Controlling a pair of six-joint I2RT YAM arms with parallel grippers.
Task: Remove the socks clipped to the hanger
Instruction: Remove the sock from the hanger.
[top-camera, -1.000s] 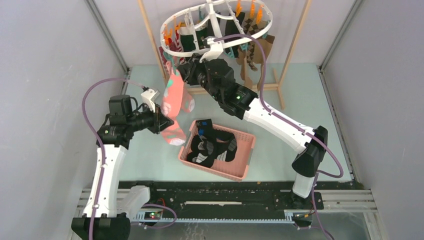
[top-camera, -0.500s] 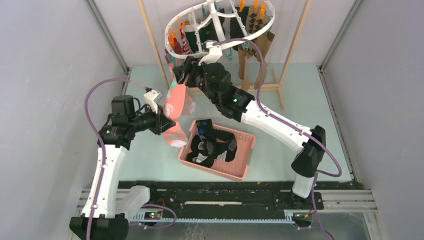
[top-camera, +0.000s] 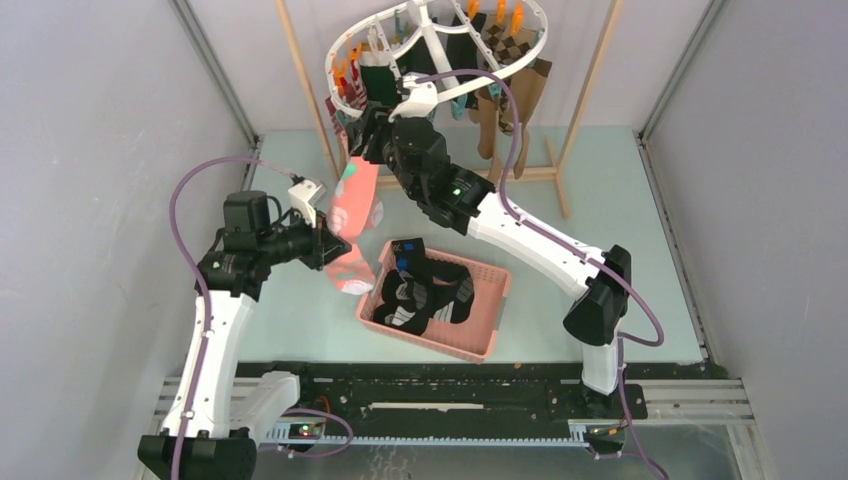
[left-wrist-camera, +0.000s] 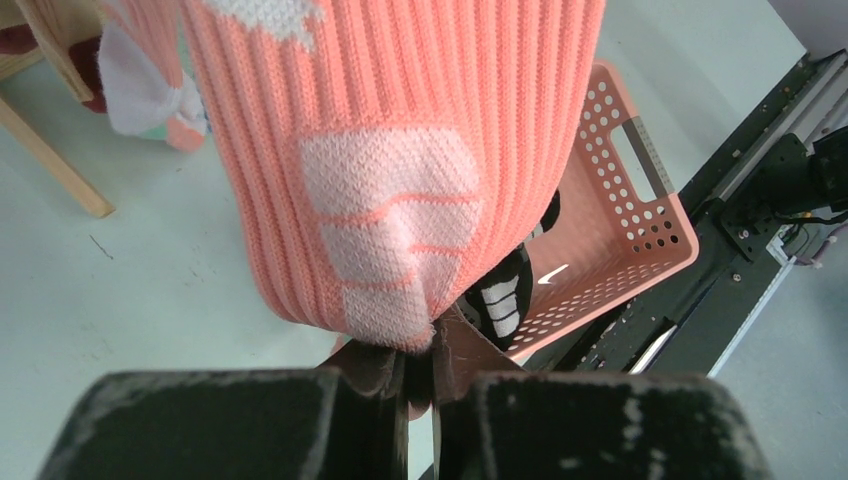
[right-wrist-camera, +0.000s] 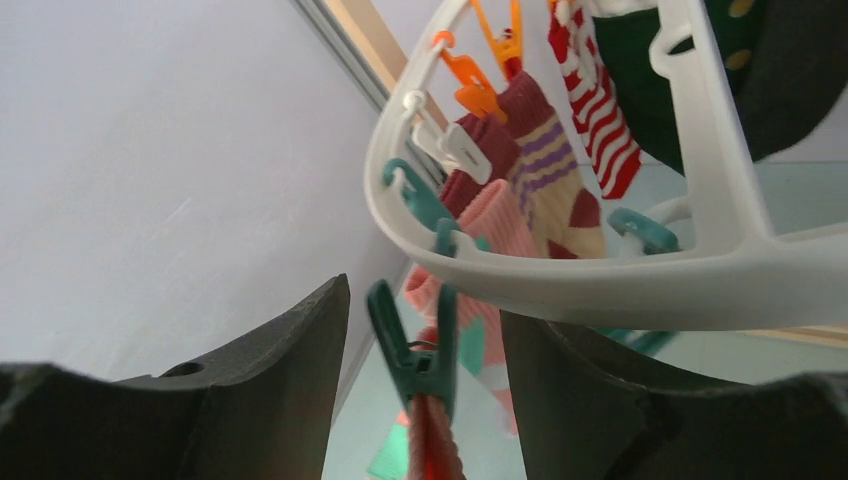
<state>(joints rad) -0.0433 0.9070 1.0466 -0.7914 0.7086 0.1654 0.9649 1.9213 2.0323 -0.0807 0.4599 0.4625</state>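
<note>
Top view: white oval hanger (top-camera: 338, 72) hangs at top center of the frame on a wooden rack (top-camera: 298, 80). Socks (top-camera: 497, 60) are clipped around its ring. A pink sock (top-camera: 355, 210) hangs from the hanger's left end, down toward center-left.

Left gripper (top-camera: 325, 246) is at center-left, jaws pressed together on the low end of the pink sock. The left wrist view shows the fabric (left-wrist-camera: 390, 180) pinched between the fingertips at bottom center (left-wrist-camera: 420, 362).

Right gripper (top-camera: 362, 135) is up at the hanger's left end. In the right wrist view its jaws are spread, one dark finger (right-wrist-camera: 270, 390) on each side of a teal clothespin (right-wrist-camera: 415, 350) that dangles from the ring (right-wrist-camera: 600, 290). There are small gaps on both sides, so nothing is gripped. Pink-red fabric (right-wrist-camera: 432, 445) sits in the pin's lower end.

The purple-striped sock (right-wrist-camera: 545, 170) and red-and-white striped sock (right-wrist-camera: 600, 110) hang from pins at upper center.

A pink basket (top-camera: 490, 312) is at center of the top view, on the table, with dark socks (top-camera: 425, 290) inside.
</note>
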